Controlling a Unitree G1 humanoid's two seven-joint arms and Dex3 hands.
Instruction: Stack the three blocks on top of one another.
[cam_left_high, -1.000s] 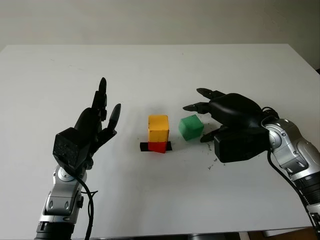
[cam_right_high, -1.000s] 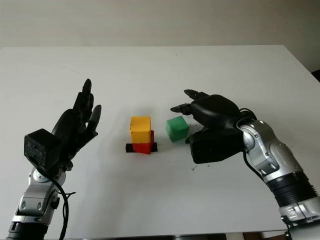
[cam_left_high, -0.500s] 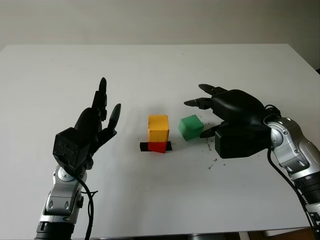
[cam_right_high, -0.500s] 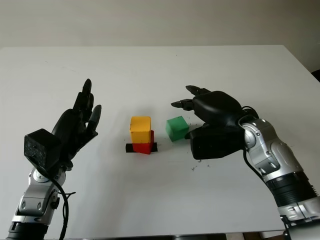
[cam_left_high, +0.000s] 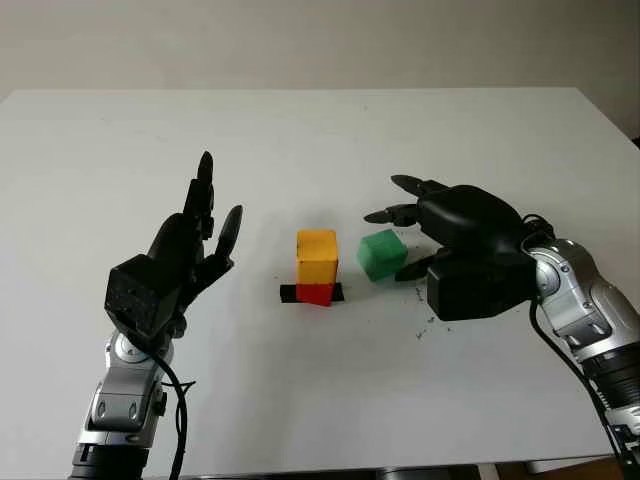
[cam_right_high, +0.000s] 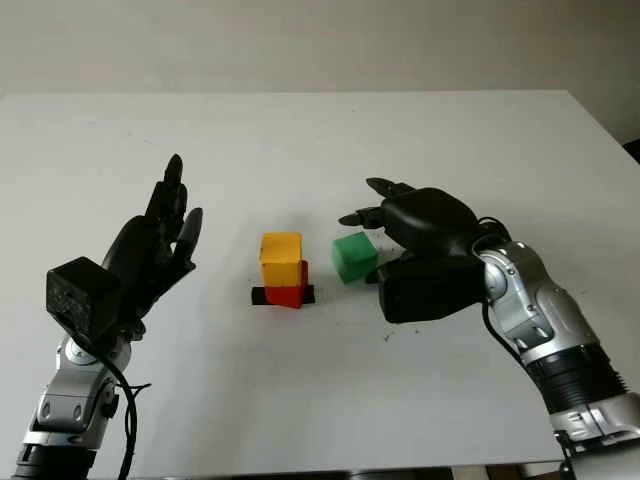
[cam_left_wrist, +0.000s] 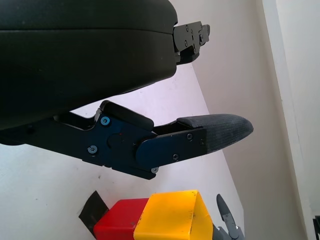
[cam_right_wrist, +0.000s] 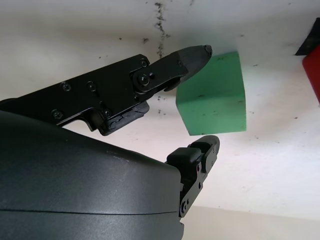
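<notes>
Two blocks are stacked mid-table, yellow block (cam_left_high: 317, 256) on red block (cam_left_high: 315, 293); the green block (cam_left_high: 382, 254) sits just right. Right hand (cam_left_high: 440, 225) surrounds it, fingers released, not grasping. Left hand (cam_left_high: 187, 245) hovers open, far left

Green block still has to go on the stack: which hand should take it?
Probably the right hand: open, its fingers already reach around the green block, which sits on the table just right of the yellow block stacked on the red block. The left hand is raised, open, across the stack.
</notes>
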